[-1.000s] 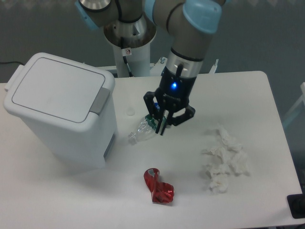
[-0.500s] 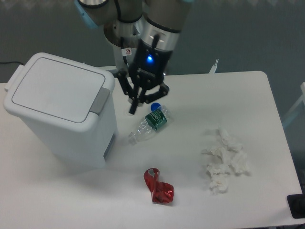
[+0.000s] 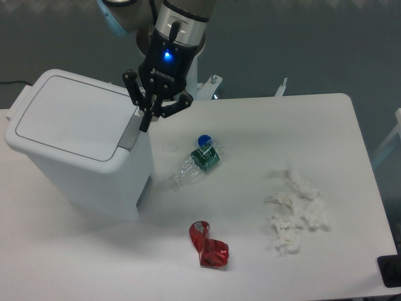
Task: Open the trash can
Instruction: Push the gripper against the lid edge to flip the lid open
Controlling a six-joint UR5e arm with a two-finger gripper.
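Pincer [image 3: 145, 123] fingers nearly together, looks closed and empty, tip just above grey push tab [image 3: 131, 132] on the large white rectangular plastic trash can [image 3: 75, 144]. Can sits at worktop [image 3: 263, 207] left, flat lid down.

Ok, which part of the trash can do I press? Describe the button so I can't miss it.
Find the big white trash can at the table's left. On its front rim, the side facing the bottle, sits a small grey tab, just below the gripper. It is the upper grey patch on the white bin.
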